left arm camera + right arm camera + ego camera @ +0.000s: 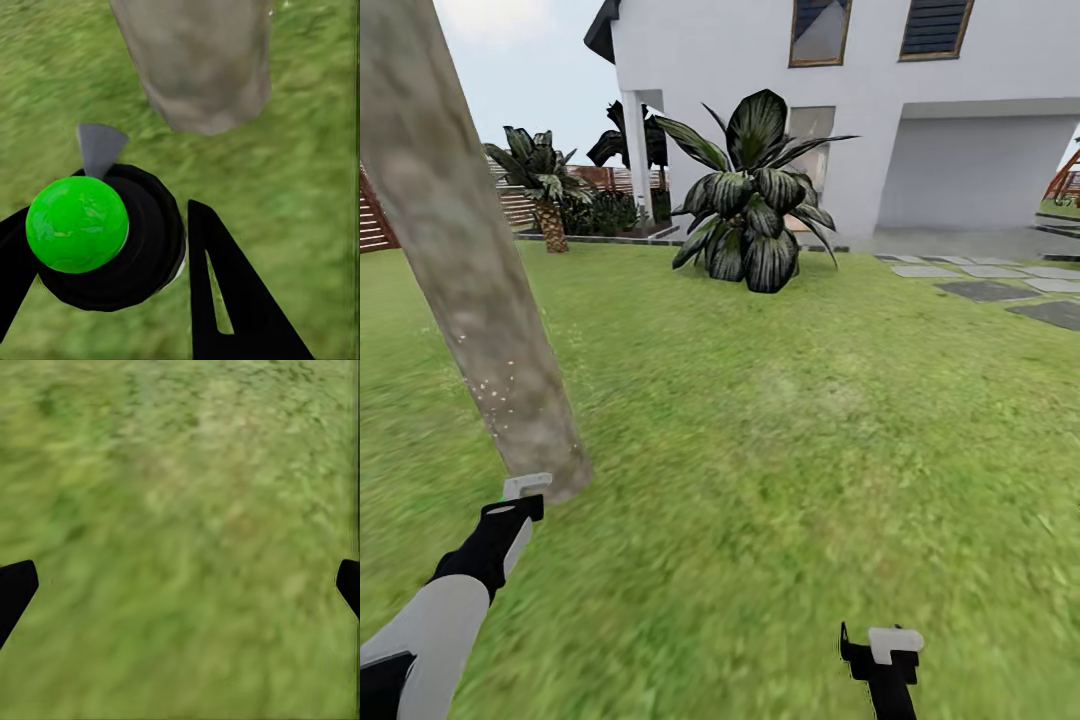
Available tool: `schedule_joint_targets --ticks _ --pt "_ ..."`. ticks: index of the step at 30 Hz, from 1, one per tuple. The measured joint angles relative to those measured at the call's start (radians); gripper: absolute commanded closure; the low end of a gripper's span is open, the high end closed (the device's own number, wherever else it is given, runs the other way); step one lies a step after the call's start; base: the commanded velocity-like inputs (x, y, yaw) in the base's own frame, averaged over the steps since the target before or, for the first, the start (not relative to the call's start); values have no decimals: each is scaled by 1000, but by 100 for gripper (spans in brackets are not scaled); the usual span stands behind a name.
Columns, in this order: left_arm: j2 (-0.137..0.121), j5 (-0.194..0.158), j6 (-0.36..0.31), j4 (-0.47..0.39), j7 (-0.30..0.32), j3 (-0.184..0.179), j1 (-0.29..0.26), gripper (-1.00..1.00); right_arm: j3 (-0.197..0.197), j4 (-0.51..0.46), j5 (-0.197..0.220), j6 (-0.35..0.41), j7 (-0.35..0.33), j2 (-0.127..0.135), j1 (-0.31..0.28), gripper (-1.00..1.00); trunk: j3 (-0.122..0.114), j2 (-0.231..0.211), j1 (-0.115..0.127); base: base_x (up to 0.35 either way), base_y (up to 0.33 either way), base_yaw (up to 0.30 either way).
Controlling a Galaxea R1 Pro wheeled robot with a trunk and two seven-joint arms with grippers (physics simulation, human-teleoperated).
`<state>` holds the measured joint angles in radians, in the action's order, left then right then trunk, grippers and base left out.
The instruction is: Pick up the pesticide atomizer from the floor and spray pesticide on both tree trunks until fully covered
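Note:
A thick pale grey-brown tree trunk rises from the lawn at the left, with a few tiny whitish specks of pesticide low on its bark. My left gripper hovers right at the trunk's base. In the left wrist view it is shut on the pesticide atomizer, a black round body with a bright green ball top. The atomizer's grey nozzle points toward the trunk's foot. Low at the right, over bare grass, my right gripper is open, with its dark fingertips wide apart.
A big dark-leaved plant stands mid-lawn before a white house. A small palm and a slatted wooden fence lie at the far left. Grey stepping stones cross the grass at the right. Open lawn spreads ahead.

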<state>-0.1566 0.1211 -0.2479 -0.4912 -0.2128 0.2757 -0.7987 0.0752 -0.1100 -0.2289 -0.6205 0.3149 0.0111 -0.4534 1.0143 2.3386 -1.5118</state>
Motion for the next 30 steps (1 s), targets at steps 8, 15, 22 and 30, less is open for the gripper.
schedule_joint_targets --ticks 8,15,22,30 --pt "-1 0 0 0 2 0 0 100 0 0 0 0 1 0 0 -100 0 0 0 144 -268 98" --pt "-1 0 0 0 1 1 0 100 0 0 0 0 1 0 0 -100 0 0 0 154 -262 274" --pt "-1 0 0 1 1 1 0 100 0 0 0 0 1 0 0 -100 0 0 0 147 -262 125" --pt "-1 0 0 1 0 1 0 100 0 0 0 0 2 0 1 -100 0 0 0 143 -262 1"
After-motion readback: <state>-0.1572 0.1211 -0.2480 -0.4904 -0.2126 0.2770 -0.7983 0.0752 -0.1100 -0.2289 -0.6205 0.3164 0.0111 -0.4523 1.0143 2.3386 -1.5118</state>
